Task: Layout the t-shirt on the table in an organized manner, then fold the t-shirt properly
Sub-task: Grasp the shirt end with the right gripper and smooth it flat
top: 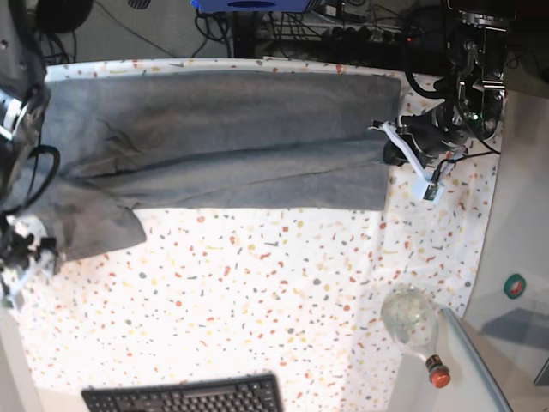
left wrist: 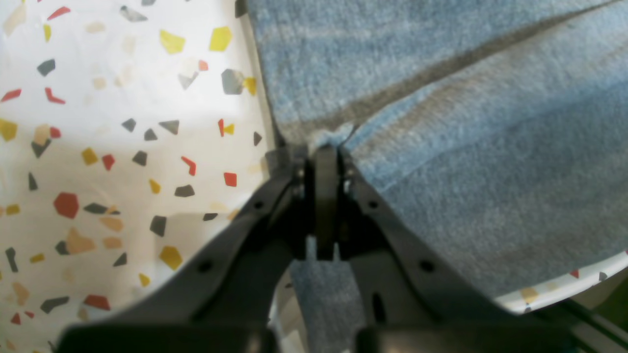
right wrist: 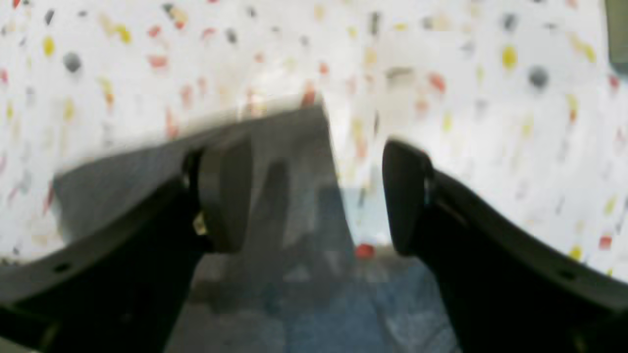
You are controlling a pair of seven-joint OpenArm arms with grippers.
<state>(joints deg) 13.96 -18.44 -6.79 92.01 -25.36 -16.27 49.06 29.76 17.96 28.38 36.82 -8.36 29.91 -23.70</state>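
The grey t-shirt (top: pixel 223 142) lies stretched in a long band across the far half of the table (top: pixel 257 283), with one flap hanging lower at the left end. My left gripper (left wrist: pixel 325 153) is shut on the fabric at the shirt's edge (left wrist: pixel 441 147); in the base view this gripper (top: pixel 390 152) sits at the shirt's right end. My right gripper (right wrist: pixel 314 196) is open, its fingers (right wrist: pixel 225 196) wide apart over a corner of the shirt (right wrist: pixel 284 147) lying on the speckled cloth. In the base view that arm (top: pixel 26 249) is at the left edge beside the low flap.
A glass bottle (top: pixel 413 319) with a red cap lies at the front right, partly on a plain grey-white surface (top: pixel 480 378). A black keyboard (top: pixel 184 396) sits at the front edge. Cables and equipment (top: pixel 343 26) crowd the back behind the table.
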